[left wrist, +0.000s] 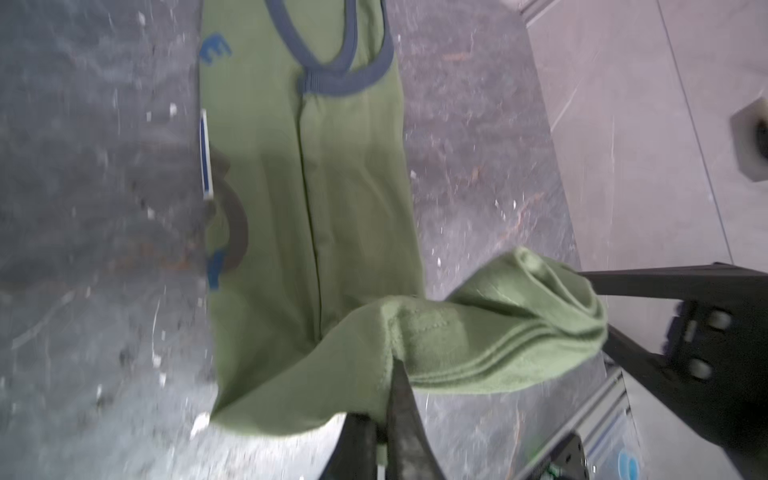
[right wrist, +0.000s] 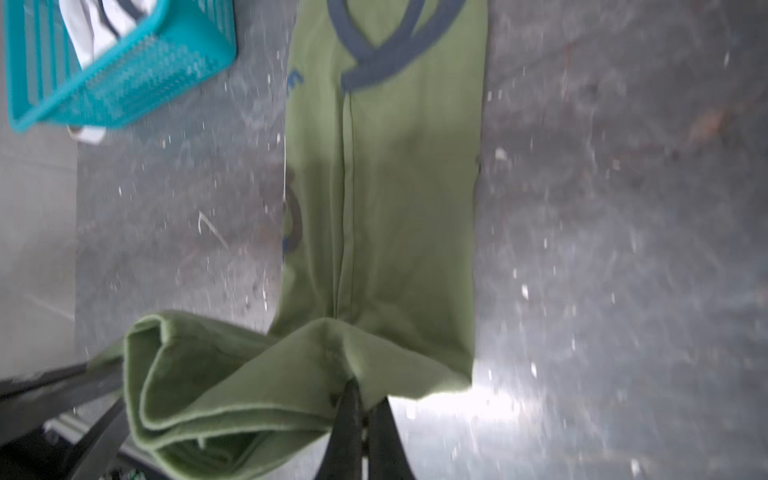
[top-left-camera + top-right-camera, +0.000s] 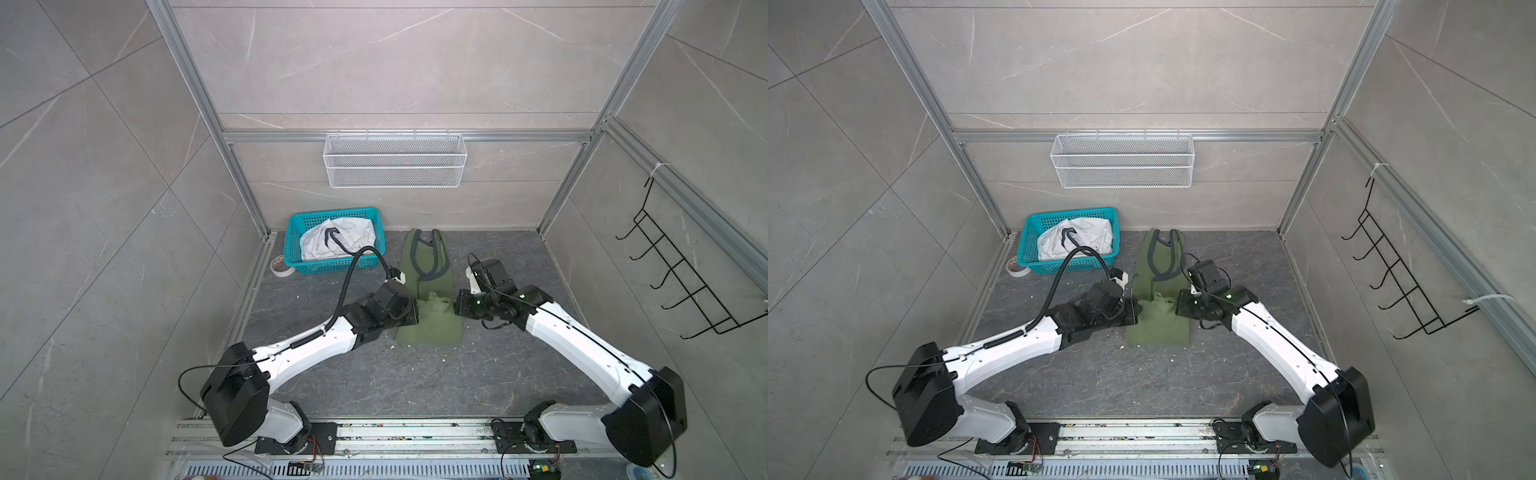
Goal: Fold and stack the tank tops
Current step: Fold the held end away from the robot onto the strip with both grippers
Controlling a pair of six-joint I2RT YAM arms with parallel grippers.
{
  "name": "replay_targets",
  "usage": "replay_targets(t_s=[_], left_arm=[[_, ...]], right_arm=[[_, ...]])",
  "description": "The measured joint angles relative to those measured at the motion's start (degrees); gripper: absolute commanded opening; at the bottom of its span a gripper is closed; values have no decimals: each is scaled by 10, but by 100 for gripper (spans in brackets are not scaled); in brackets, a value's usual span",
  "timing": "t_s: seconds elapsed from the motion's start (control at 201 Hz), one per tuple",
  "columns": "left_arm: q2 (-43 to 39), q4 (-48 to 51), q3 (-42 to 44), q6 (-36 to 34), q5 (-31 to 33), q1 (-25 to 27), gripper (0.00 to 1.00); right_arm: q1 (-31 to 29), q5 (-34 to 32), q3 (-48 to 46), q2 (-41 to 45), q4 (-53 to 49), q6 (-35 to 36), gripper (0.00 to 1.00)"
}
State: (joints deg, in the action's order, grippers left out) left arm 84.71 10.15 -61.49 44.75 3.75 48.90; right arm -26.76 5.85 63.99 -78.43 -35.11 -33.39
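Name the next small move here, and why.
Probably carry the lifted hem of the olive green tank top toward its grey-trimmed straps and lay it down: the left gripper and right gripper are both shut on that hem, raised off the dark table, while the strap end lies flat.

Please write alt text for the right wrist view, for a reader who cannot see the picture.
The right gripper, jaws shut, pinches the lifted hem of an olive green tank top that lies lengthwise on the dark grey table, sides folded in. Near its strap end a teal basket holds a white tank top.
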Motion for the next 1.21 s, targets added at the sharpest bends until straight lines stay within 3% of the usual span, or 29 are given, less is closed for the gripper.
replay_targets(t_s=[0.443, 0.672, 0.811, 0.846, 0.951, 1.0, 1.065, 1.209], left_arm=[[203, 1, -151, -26, -59, -104, 4], [269, 11, -213, -28, -82, -117, 9], [301, 17, -245, -32, -86, -118, 18], [309, 21, -252, -33, -86, -119, 24], [327, 37, -274, -41, -84, -121, 46], [331, 49, -282, -42, -83, -123, 54], [331, 70, -288, -45, -73, -126, 64], [294, 116, -272, -56, -40, -126, 66]], right_arm=[[58, 23, 124, -208, 54, 37, 0], [73, 21, 136, -242, 58, 39, 0], [82, 21, 147, -275, 67, 44, 0], [85, 21, 149, -282, 67, 45, 8], [91, 23, 156, -299, 66, 48, 51], [92, 23, 159, -301, 64, 52, 61], [94, 21, 161, -299, 61, 60, 67], [94, 13, 131, -253, 60, 67, 71]])
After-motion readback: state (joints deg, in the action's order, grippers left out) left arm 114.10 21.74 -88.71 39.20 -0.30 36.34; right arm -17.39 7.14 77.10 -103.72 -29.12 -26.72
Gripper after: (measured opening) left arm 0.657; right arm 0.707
